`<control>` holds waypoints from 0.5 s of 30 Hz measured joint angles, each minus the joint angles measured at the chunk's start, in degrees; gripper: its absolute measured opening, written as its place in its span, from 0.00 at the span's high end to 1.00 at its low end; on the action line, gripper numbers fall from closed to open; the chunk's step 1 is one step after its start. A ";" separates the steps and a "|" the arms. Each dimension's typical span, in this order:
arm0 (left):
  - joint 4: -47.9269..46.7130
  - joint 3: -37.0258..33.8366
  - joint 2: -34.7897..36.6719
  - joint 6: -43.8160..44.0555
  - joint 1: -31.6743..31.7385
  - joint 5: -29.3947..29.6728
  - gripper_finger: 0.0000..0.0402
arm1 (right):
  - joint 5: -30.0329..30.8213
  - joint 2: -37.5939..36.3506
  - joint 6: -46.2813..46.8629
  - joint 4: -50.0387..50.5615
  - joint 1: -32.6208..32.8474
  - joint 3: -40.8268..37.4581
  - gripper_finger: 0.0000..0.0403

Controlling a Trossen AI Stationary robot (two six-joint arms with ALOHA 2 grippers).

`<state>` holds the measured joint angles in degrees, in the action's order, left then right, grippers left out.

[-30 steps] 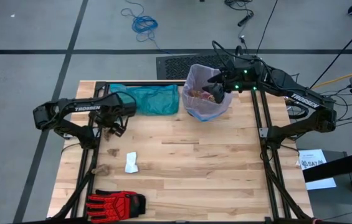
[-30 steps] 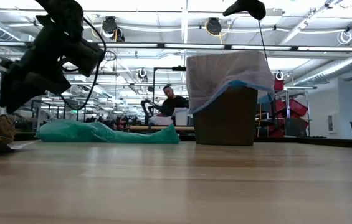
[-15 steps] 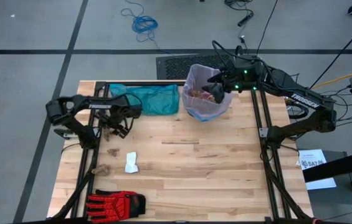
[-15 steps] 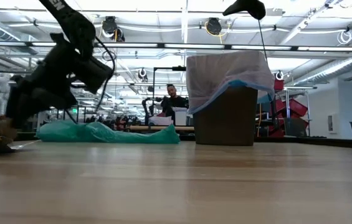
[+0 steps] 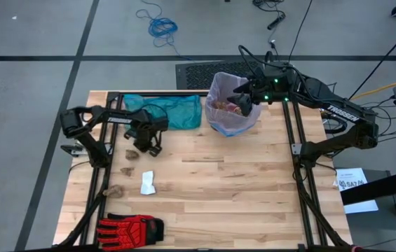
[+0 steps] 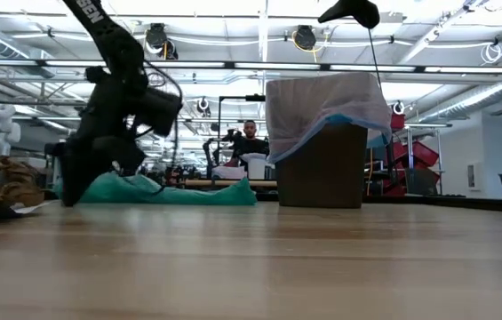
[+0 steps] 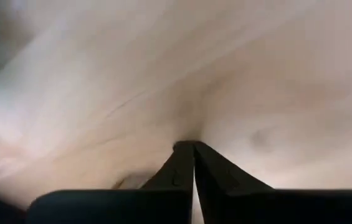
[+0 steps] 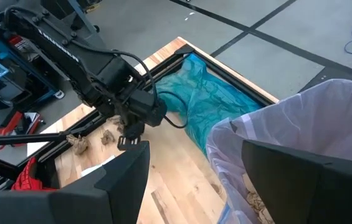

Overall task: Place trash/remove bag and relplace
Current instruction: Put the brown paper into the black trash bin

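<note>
Over the pale wooden table (image 5: 219, 182), trash-gathering step: left gripper (image 5: 147, 148) pressed together, empty, beside brown crumpled scraps (image 5: 130, 153).
Next it needs reopening; right gripper (image 5: 243, 98) hangs apart over the pink-lavender liner bag (image 5: 220, 115).

Pale smooth wood surface (image 5: 219, 182); thin translucent plastic bag (image 5: 231, 120) at one o'clock; crumpled white paper (image 5: 147, 183) at seven o'clock.
</note>
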<state>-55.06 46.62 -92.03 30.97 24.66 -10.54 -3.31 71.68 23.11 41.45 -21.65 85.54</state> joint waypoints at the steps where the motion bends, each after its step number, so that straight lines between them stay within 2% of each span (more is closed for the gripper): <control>1: 0.90 0.98 0.18 -0.19 -0.31 -0.25 0.98 | 0.00 0.00 0.00 0.02 0.00 0.00 0.38; 3: 1.61 3.30 1.06 -0.32 -0.96 -1.11 0.99 | 0.00 0.00 0.00 -0.01 0.00 0.00 0.38; 7: -3.26 10.52 4.42 1.56 -2.79 -0.71 1.00 | 0.00 0.00 -0.09 -0.02 0.00 -0.02 0.38; 11: -20.20 17.84 6.26 10.77 -5.01 6.13 1.00 | 0.00 0.01 -0.04 -0.02 0.00 -0.02 0.38; 14: -29.97 18.11 7.13 19.03 -6.96 9.36 1.00 | -0.04 0.02 -0.04 -0.02 0.00 -0.02 0.38; 15: -30.59 17.51 7.44 21.06 -7.88 9.31 1.00 | -0.03 0.02 -0.04 -0.02 0.00 -0.02 0.38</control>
<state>-85.65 64.13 -84.59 52.03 16.78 -1.24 -3.35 71.70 23.07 41.43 -21.65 85.52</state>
